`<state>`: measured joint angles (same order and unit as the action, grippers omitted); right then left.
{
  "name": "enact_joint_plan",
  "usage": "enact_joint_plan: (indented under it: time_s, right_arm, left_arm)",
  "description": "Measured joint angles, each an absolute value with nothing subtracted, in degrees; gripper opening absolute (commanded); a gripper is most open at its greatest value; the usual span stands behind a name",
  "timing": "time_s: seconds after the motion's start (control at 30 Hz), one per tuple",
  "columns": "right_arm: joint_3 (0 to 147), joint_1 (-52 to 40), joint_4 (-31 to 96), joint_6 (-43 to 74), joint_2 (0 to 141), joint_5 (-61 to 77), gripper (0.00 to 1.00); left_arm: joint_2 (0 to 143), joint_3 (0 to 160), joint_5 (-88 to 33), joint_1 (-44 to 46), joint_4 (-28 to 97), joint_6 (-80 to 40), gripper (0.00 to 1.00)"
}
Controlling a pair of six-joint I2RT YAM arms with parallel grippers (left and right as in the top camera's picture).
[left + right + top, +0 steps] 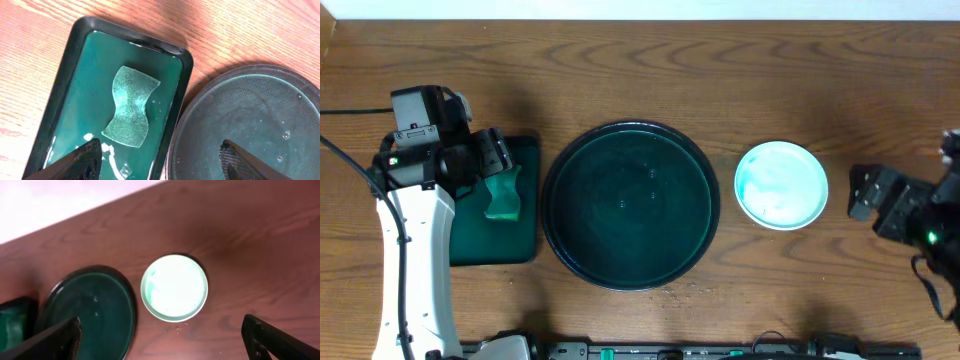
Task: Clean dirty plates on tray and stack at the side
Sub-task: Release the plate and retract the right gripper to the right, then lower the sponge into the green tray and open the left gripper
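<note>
Overhead, the tray (620,160) sits mid-surface with nothing on it but a few droplets. No plate remains there. At its three o'clock, apart from the rim, lies a white plate (781,185) with pale teal streaks across its face. From straight above I see one outline, so I cannot tell how many plates lie under it. At the tray's nine o'clock is a small rectangular tray (495,245) holding green liquid and a sponge (504,195).

My left hand (492,155) hangs over the rectangular tray, fingers spread wide, with nothing between them. The sponge lies flat below in the left wrist view. My right hand (865,193) is moving out at the plate's three o'clock, well clear of it, fingers likewise apart and empty.

I judge the work nearly finished, so most of the risk is in spoiling it. If my right hand swings in low toward nine o'clock, a fingertip could catch the plate's rim and shove it across the wooden surface (770,80), or knock a stack askew. If my left hand drops off-centre, it could press on the rectangular tray's wall and slop liquid out. The streaks on the top plate may also mean it needs another wipe.
</note>
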<state>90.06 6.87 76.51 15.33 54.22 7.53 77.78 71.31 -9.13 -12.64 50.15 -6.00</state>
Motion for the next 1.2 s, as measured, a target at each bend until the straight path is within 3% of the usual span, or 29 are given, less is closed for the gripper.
enact_joint_plan:
  time_s: [0.23, 0.4, 0.87, 1.2]
  right_arm:
    - [90.0, 6.9, 78.1, 14.3, 49.1, 6.9, 0.99]
    - [84.9, 6.9, 64.8, 10.8, 45.2, 5.3, 0.99]
    - [24.0, 6.8, 8.4, 1.6, 18.0, 13.1, 0.99]
    - [2.6, 4.6, 3.9, 1.1, 3.6, 13.5, 0.99]
  left_arm:
    - [77.8, 71.3, -9.1, -12.6, 50.2, -6.0, 0.76]
    - [77.8, 71.3, -9.1, -12.6, 50.2, -6.0, 0.76]
    - [77.8, 71.3, -9.1, -12.6, 50.2, -6.0, 0.76]
    - [77.8, 71.3, -9.1, -12.6, 50.2, -6.0, 0.76]
